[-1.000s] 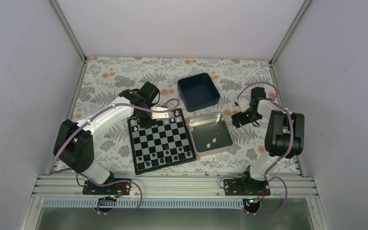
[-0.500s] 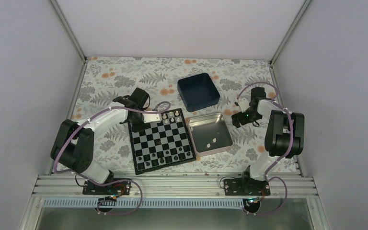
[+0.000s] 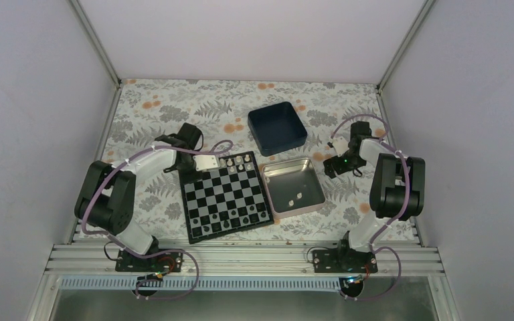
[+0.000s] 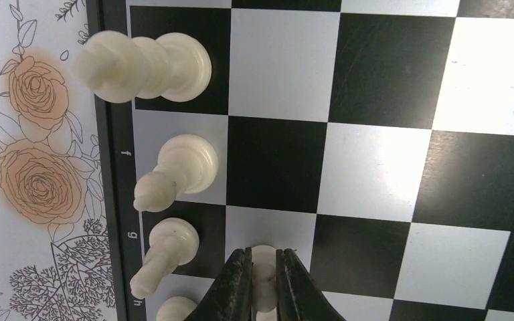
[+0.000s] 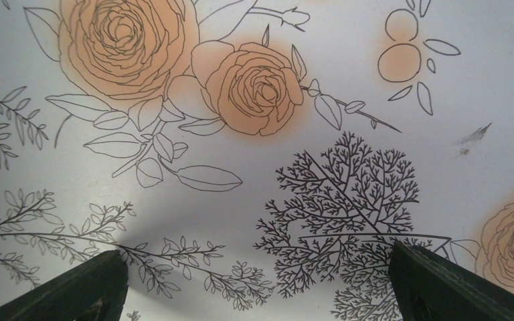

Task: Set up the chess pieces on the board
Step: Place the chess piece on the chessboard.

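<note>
Around your board (image 3: 224,196): a silver tin (image 3: 293,187) sits just beside it at 3 o'clock with two pale bits inside. A blue box (image 3: 276,127) is at 1 o'clock, near but not touching.

Your left claw (image 4: 263,255) is at the board's 11 o'clock corner. It's almost closed, pinching one cream piece (image 4: 265,275) over a light square one row in from the edge. Can't tell if that piece is touching the board.

More cream pieces (image 4: 177,170) line the edge row at the claw's 9 to 11 o'clock. The one by the letter g stands just beside the left finger (image 4: 235,287), so that side's tight.

Your right claw (image 5: 258,253) is at 3 o'clock of the tin. It's spread wide over the flowery counter (image 5: 254,87), gripping nothing.
</note>
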You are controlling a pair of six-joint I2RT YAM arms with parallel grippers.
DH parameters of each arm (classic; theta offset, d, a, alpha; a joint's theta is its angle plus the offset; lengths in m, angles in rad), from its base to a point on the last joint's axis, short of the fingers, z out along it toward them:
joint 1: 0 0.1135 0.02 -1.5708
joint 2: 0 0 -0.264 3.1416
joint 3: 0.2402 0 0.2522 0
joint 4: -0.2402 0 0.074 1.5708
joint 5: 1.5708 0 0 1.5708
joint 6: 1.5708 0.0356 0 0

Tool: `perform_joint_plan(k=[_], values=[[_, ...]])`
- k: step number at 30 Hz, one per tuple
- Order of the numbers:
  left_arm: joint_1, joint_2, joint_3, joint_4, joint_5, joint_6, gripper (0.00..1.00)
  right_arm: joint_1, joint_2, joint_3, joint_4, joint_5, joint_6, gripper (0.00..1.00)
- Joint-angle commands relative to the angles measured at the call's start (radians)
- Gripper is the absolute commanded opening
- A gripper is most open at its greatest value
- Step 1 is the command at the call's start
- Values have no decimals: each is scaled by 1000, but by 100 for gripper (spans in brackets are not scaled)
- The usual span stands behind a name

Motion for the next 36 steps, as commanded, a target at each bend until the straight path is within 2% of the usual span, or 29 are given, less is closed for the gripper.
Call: perform_joint_plan(k=[1, 20, 30, 36], values=[[7, 14, 1, 16, 20, 21, 8, 7, 24, 8, -7, 0, 8, 100], [9, 32, 43, -28, 49, 24, 9, 6, 32, 0, 1, 11, 2, 100], [9, 28, 65, -53, 29, 21, 20, 6, 25, -3, 1, 5, 1, 100], [-10, -35, 200, -172, 54, 13, 27, 6, 23, -2, 1, 4, 2, 100]])
